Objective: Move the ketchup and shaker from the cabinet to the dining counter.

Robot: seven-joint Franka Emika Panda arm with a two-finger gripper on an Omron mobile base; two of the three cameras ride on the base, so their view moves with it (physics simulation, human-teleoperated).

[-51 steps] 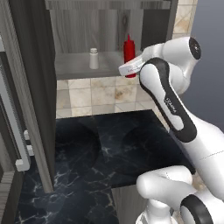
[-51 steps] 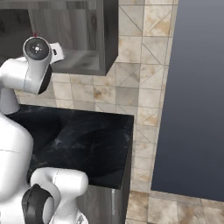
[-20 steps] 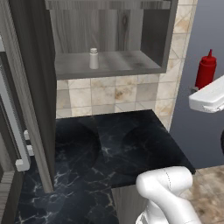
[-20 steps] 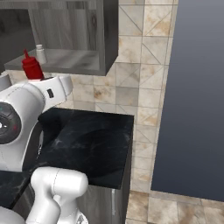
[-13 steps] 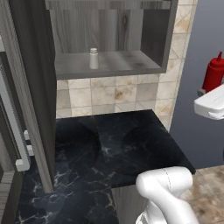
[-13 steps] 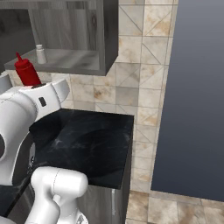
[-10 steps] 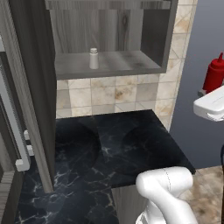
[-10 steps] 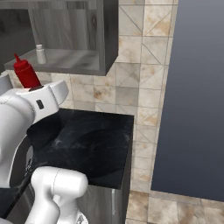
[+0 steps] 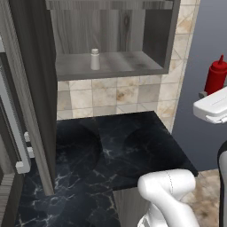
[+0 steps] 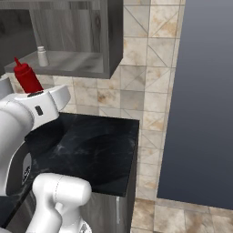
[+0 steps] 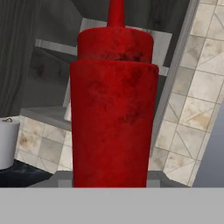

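Gripper (image 9: 213, 95) is clenched on the ketchup bottle (image 9: 216, 75), held upright in the air, out of the wall cabinet (image 9: 111, 66) & off to the right of the black marbled desk (image 9: 119, 146) under it; hand view shows the red body filling the gap w/ nozzle up. Step in hand looks like the carry of item one toward the dining counter, so next move prob. calls for keeping the bottle vertical during transport, setting it down, then going back for the rest. Count: 1 ketchup bottle, 1 shaker (image 9: 95, 59) on the cabinet's lower shelf.
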